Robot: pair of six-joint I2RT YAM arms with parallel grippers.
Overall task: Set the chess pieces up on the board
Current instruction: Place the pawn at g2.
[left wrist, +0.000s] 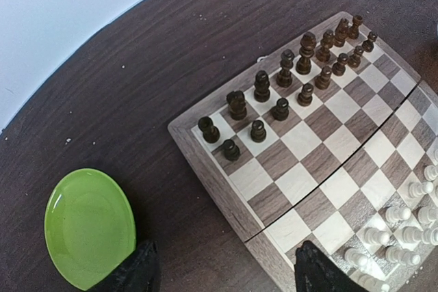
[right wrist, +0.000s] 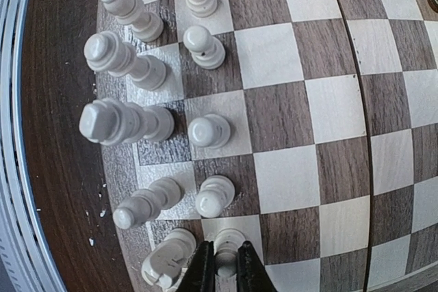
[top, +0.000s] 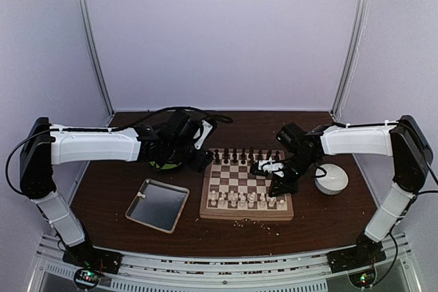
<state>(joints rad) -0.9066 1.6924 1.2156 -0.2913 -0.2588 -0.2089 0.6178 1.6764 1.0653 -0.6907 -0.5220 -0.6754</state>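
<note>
The board lies mid-table. Dark chess pieces stand in two rows on its far side, and they show clearly in the left wrist view. Cream-white pieces line the near side. My right gripper is low over the board's near right corner, shut on a white pawn that stands on a light square beside a white knight. My left gripper is open and holds nothing. It hovers over the bare table by the board's left rim.
A green plate lies on the table left of the board, under my left arm. A silver metal tray sits at the near left. A white round object rests right of the board. Pale crumbs dot the table in front.
</note>
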